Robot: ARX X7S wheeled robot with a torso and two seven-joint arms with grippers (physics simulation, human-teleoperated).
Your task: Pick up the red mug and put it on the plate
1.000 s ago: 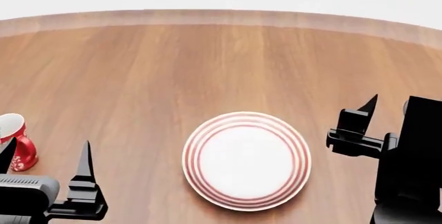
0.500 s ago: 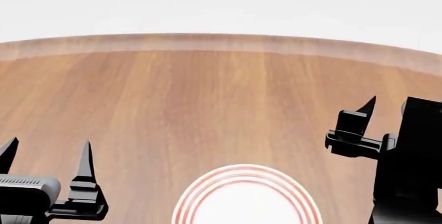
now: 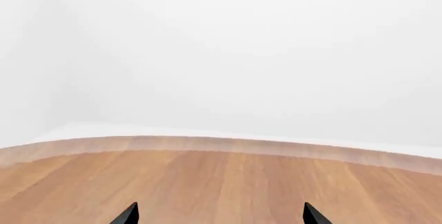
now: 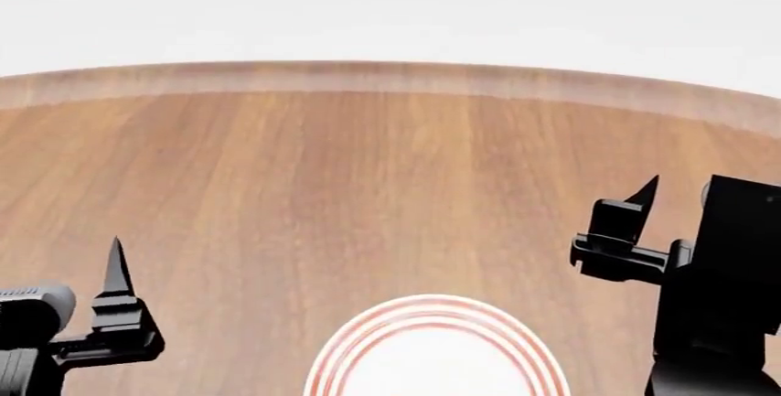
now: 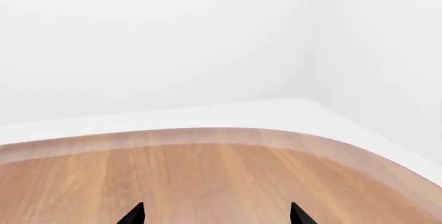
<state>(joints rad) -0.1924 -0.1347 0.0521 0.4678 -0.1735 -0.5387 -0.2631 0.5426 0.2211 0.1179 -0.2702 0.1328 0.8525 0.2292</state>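
The red mug is out of view in every frame. The plate, white with red rings, is cut off by the bottom edge of the head view, only its far part showing. My left gripper is at the lower left, open and empty, with only one fingertip inside the picture. In the left wrist view it has both tips wide apart over bare wood. My right gripper is open and empty to the right of the plate. The right wrist view shows it over bare wood too.
The round wooden table stretches ahead, and its curved far edge borders a plain white floor and wall. The wrist views show the same table edge and white walls beyond.
The head view tilted up: the mug at the left left the picture and the plate slid to the bottom edge. Since then my left gripper shifted left, one finger leaving the view.
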